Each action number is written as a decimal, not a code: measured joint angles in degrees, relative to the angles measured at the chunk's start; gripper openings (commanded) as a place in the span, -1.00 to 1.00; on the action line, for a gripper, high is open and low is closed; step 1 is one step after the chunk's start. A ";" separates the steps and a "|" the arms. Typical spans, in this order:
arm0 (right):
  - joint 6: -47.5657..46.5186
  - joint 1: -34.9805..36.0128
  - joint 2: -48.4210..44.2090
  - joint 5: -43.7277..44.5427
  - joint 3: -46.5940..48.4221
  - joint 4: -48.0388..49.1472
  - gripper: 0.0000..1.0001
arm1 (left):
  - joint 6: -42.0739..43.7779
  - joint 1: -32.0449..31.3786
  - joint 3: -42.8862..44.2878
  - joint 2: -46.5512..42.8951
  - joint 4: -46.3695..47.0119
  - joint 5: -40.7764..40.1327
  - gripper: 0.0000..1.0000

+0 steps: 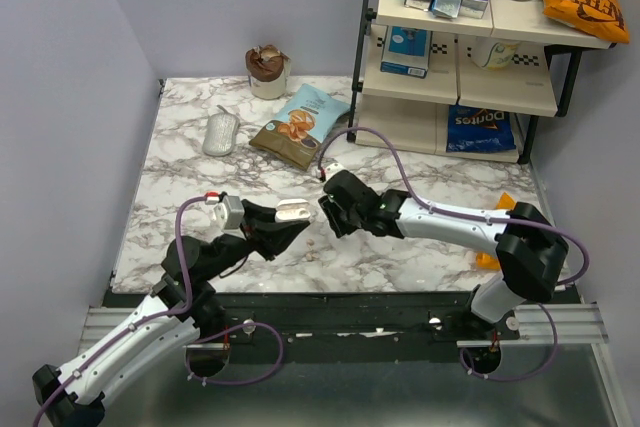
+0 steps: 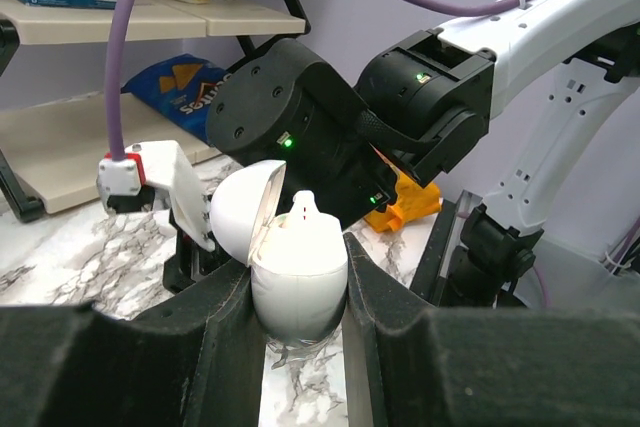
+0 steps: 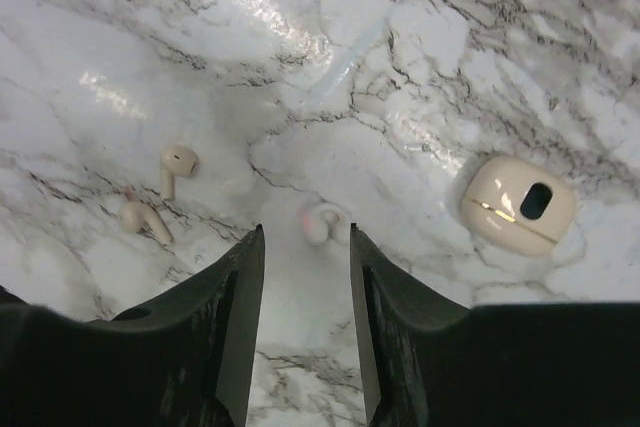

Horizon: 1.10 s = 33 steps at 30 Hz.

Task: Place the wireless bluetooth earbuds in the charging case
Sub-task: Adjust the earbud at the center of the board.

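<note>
**Left gripper** [image 2: 297,292]: it was closed on the charging case [image 2: 300,252], with one finger on each side of the lower body. The case was held upright above the worktop [image 3: 450,67]. Its lid [image 2: 243,212] was hinged open to the left in the wrist view. A small white peaked piece [image 2: 303,207] stood in the open mouth. Whether this was an earbud could not be confirmed.

**Right gripper** [image 3: 306,235]: its fingers were parted to a moderate gap and held nothing. It pointed down at the worktop, close to the held case in the overhead view.

**Loose items:**
- The wireless bluetooth earbuds [image 3: 176,164] lay on the worktop, outside the case. The two pieces were just beside each other, left of the right gripper's fingers in its wrist view.
- A further small whitish piece [image 3: 325,221] lay on the marble in line with the finger gap. Its identity was unclear.
- A cream oval object [image 3: 515,205] with a dark oval opening lay to the right, apart from the other items.
</note>
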 measured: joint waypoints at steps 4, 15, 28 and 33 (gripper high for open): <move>16.11 -0.42 -0.13 1.27 0.04 -1.75 -0.03 | 0.02 -0.15 0.00 -0.70 -0.37 -0.57 -1.00; 47.01 -5.01 -1.11 -1.07 -2.56 -3.41 0.03 | 0.02 -0.28 0.00 -3.13 -0.83 -2.19 -1.00; 52.87 -6.36 4.22 -5.29 -5.22 -3.39 0.03 | 0.02 -0.66 -0.13 -3.50 -0.83 -2.73 -1.00; 51.91 -6.73 5.86 -5.86 -4.24 -3.19 0.02 | 0.02 -0.66 -0.15 -3.50 -0.83 -2.86 -1.00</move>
